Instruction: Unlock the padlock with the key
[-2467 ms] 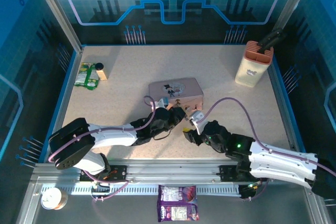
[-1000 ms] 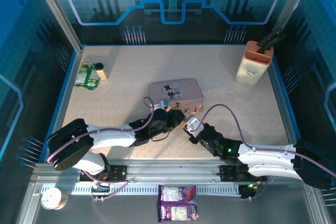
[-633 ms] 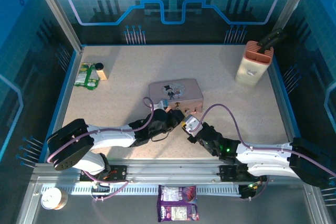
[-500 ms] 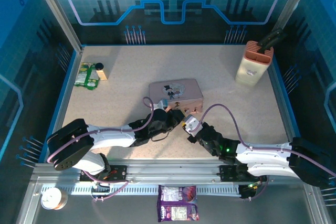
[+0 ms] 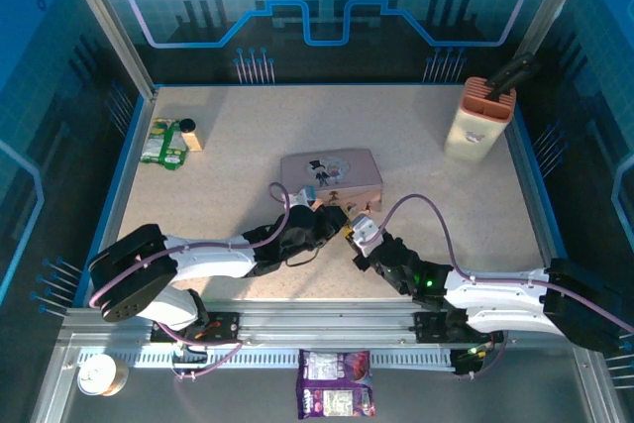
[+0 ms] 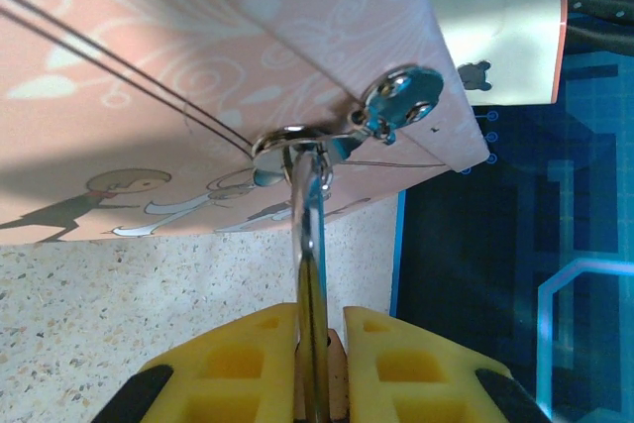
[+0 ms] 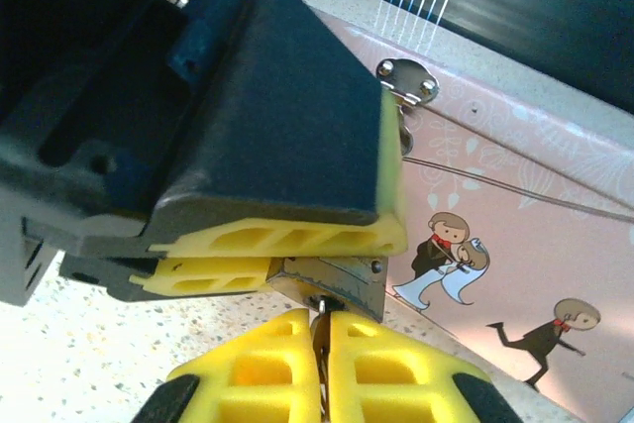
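The small brass padlock [image 7: 332, 282] hangs by its thin silvery shackle [image 6: 309, 235] from the hasp [image 6: 297, 141] on the front of the pink illustrated tin [image 5: 332, 175]. My left gripper [image 6: 320, 344] is shut on the padlock body, its yellow pads [image 7: 287, 240] on either side. My right gripper [image 7: 322, 344] is shut on the slim grey key [image 7: 319, 324], whose tip sits at the keyhole in the padlock's underside. In the top view the two grippers meet just in front of the tin, left [image 5: 332, 220] and right [image 5: 359, 235].
A cream knife holder [image 5: 478, 121] stands at the back right. A green packet [image 5: 163, 143] and a small jar with a black lid lie at the back left. A purple packet [image 5: 335, 395] and a round tub with a white lid sit below the table's near edge.
The right gripper has turned and shifted slightly by the padlock since 2.5 s ago; over the last half second both arms are almost still.
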{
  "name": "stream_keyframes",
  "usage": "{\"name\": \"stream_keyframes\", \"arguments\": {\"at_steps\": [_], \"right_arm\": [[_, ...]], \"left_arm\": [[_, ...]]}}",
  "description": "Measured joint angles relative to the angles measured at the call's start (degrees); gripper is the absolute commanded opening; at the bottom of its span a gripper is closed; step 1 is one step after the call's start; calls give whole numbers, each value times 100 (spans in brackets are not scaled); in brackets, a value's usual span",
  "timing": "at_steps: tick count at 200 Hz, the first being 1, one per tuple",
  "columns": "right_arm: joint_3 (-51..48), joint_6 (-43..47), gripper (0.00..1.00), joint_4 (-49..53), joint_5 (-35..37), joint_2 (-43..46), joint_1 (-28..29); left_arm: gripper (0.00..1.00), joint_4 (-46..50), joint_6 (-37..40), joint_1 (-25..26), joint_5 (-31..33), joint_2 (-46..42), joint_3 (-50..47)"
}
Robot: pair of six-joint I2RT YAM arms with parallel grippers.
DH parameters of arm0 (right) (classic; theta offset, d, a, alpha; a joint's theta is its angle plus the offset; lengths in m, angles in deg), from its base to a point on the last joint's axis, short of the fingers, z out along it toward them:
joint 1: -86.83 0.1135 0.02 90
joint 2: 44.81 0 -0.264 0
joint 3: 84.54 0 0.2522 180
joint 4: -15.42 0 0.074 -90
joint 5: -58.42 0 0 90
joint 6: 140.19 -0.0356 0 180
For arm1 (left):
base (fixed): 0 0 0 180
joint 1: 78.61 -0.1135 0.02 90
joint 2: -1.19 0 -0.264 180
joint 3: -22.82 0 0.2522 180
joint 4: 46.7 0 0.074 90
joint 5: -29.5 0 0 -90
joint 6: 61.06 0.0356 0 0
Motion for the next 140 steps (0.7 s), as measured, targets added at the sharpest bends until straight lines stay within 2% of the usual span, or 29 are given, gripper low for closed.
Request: {"name": "stream_keyframes", "arguments": {"at_steps": [32, 79, 140], "right_arm": [[7, -955, 2, 125, -160, 90, -63], [7, -2452, 0, 339, -796, 345, -437], [2, -3727, 0, 595, -1596, 472, -894]], "left_arm": [[0, -17, 0, 0, -4, 22, -2], [0, -166, -20, 0, -4, 96, -2], [0, -275, -22, 0, 0, 227, -2]]}}
